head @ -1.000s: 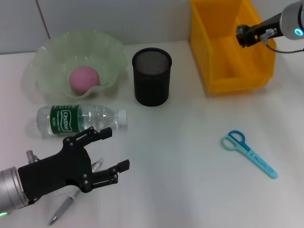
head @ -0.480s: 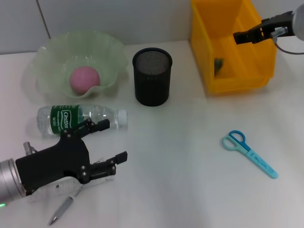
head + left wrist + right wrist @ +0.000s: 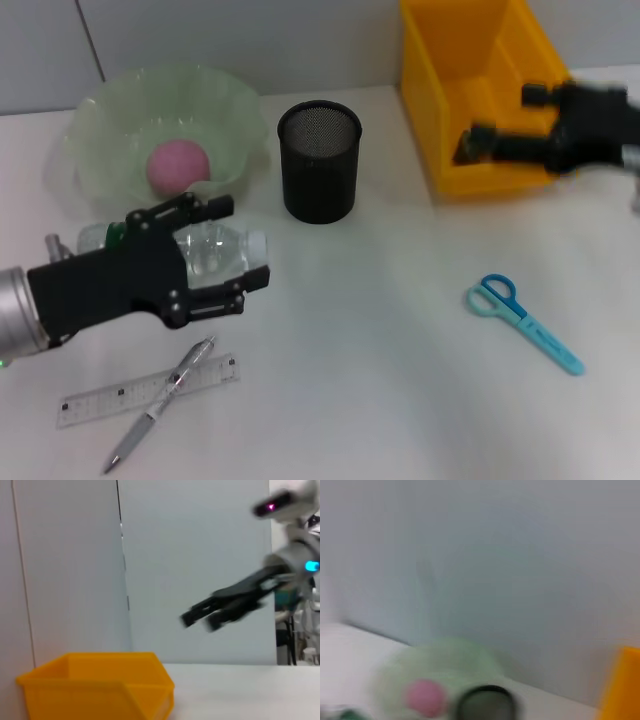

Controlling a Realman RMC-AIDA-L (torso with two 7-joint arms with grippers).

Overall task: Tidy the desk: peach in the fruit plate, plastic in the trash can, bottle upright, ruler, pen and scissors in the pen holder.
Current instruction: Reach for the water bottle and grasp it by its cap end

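Head view: the left claw (image 3: pixel 228 252) hangs spread wide over the lying bottle (image 3: pixel 215 250), its fingers bracketing the clear body near the white cap and gripping nothing. The bottle rests on its side on the tabletop (image 3: pixel 380 380), just in front of the fruit plate (image 3: pixel 105 110), which already holds the peach (image 3: pixel 178 167). It looks a thin, nearly empty plastic bottle: light, smooth, likely to roll or dent, so the best grip is probably across the body near the label, firm but not crushing. The ruler (image 3: pixel 110 397) and pen (image 3: pixel 165 400) lie crossed nearer the robot; the scissors (image 3: pixel 525 325) sit well apart on the right. The pen holder (image 3: pixel 319 160) stands empty. The right claw (image 3: pixel 470 142) hovers at the front of the yellow trash can (image 3: pixel 440 60), blurred, fingers seemingly apart and empty.

Left wrist view: the trash can's rim shows low down, and the right claw is above it, parted, carrying nothing.

Right wrist view: hazy; plate, peach, holder rim, trash can edge and a bit of the bottle's green label only
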